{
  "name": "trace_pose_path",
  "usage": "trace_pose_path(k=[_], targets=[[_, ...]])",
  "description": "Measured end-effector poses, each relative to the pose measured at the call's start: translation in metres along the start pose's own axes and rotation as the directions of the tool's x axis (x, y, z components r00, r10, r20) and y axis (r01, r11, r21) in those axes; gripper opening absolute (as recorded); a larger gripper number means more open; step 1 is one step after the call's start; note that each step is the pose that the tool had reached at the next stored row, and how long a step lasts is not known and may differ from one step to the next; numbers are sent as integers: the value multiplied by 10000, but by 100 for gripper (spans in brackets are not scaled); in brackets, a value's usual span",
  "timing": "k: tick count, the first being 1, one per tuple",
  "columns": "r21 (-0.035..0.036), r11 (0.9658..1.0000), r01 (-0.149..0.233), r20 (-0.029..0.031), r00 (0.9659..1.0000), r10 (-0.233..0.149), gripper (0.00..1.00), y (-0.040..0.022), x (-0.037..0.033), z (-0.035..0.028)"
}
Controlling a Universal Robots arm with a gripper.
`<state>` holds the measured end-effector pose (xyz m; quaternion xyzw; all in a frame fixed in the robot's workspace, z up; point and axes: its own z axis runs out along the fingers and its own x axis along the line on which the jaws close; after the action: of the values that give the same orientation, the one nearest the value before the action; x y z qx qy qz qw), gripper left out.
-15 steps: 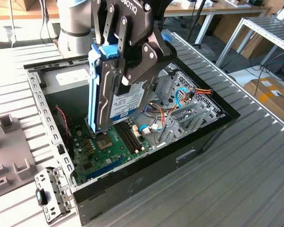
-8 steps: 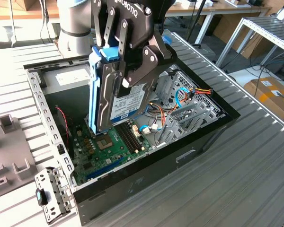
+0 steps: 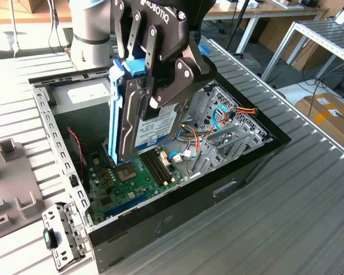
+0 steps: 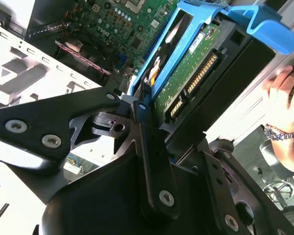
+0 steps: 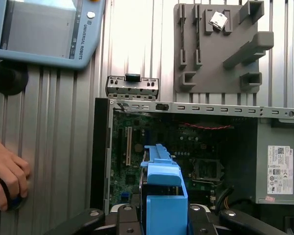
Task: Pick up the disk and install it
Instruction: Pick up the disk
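the gripper [image 3: 153, 98] pinches the disk [image 3: 135, 117] upright beneath it; stiff, fairly heavy, likely shock-sensitive, best held across its faces.

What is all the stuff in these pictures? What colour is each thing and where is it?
disk: one, black with blue rails, upright above the open case
computer case: one, black, open, on the table
motherboard: one, green, on the case's floor
power supply: one, grey with a white sticker, in a case corner
cables: several, orange, red and blue, inside the case
holder plate: one, grey, on the table beside the case
metal bracket: one, silver, on the table by the case's wall
teach pendant: one, light blue, on the table
table: one, silver, ribbed
gripper: one, black, shut on the disk
person's hand: one, beside the case
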<state>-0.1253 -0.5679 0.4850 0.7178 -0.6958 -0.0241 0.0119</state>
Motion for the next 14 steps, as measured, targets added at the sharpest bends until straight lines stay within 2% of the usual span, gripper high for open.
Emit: trace_pose_path(k=[5,9,14], targets=[[-1,10000,-1,-1,10000,1,36,3,87,1],[-1,10000,0,-1,10000,0,36,-7,93,1],[-1,10000,0,-1,10000,0,36,-56,95,0]])
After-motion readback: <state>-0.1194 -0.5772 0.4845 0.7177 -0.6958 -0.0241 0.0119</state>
